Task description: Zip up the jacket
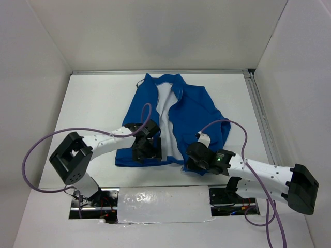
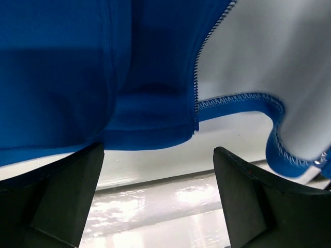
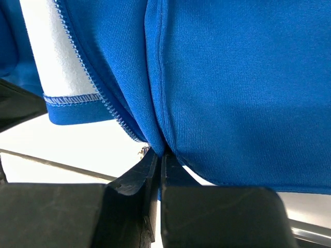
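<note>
On wrist views alone: right tool (image 3: 159, 157) tight on jacket (image 3: 232, 77) hem.

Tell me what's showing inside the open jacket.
White lining shows between the unzipped front edges of the jacket. Anything beneath the fabric is hidden.

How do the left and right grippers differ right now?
The left gripper is open, fingers wide apart, gripping nothing; the right gripper is shut on a fold of the jacket. The left gripper faces the left front panel's bottom edge; the right gripper pinches the right panel beside the zipper teeth. Both are at the jacket's near edge, and the jacket is unzipped.
</note>
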Robot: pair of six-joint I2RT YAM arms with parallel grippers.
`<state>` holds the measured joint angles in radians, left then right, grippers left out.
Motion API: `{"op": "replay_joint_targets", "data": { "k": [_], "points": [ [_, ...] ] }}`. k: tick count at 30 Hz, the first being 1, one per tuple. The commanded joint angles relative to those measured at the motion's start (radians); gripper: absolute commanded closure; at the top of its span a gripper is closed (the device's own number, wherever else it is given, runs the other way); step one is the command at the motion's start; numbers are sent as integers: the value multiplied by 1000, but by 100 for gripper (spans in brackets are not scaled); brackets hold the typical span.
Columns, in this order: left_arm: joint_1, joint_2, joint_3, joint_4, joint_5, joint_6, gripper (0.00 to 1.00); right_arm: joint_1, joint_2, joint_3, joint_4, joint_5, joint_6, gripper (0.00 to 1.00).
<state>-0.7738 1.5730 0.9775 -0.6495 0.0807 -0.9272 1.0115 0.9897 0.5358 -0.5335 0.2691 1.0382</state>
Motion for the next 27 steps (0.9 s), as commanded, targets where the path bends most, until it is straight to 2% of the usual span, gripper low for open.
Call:
{"op": "replay_joint_targets", "data": {
  "k": [1,11,19,23,25,27],
  "points": [
    [-36,47,64,-91,-67,-99,1,-11,-23,-14,29,9,-18,100],
    [-18,114,102,-110,-75,-189,15,-19,-28,-33,35,1,-10,100],
    [11,128,84,-29,-44,-170,22,-19,-28,-42,38,-1,-9,100],
    [8,166,93,-15,-33,-156,31,-19,-23,-46,40,1,8,100],
    [8,168,89,-9,-21,-153,33,-19,-20,-46,43,-1,13,100],
    [7,157,69,10,-13,-153,39,-19,-19,-49,44,-1,17,100]
  ]
}}
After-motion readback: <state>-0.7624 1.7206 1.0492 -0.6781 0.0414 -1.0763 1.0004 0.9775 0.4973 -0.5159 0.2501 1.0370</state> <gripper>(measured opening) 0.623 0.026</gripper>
